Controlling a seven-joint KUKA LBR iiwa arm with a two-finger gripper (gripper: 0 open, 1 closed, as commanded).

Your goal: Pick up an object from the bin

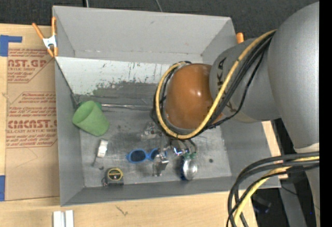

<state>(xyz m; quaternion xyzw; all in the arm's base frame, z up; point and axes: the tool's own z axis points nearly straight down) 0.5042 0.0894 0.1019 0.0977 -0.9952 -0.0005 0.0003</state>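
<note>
The hand (162, 161) hung low over the front middle of the bin's floor, beneath the arm's rounded orange cover (185, 97) and partly hidden by it. Whether it was clenched or released could not be told, and nothing could be seen grasped in it. Six loose things lay on the floor, one of each kind, none heaped. Two were nearest the hand: one blue ring-shaped piece (138, 156) just beside it on the left, and one shiny silver rounded piece (189, 169) with touches of blue and green just beside it on the right, close to the front wall. A little behind the hand, near the lower edge of the orange cover, lay one small pale scrap (150, 129), too small to name. Farther left was one small white and grey block (101, 149), apart from the blue piece, and in front of that, near the front left corner, one black and yellow tape measure (114, 174). Well apart from these, by the left wall, sat one green cup (91, 117). Yellow and black cables (218, 101) looped round the orange cover, and the one grey arm (295, 65) came in over the right wall of the grey metal bin (140, 34), which stood on a wooden bench (155, 210)
</note>
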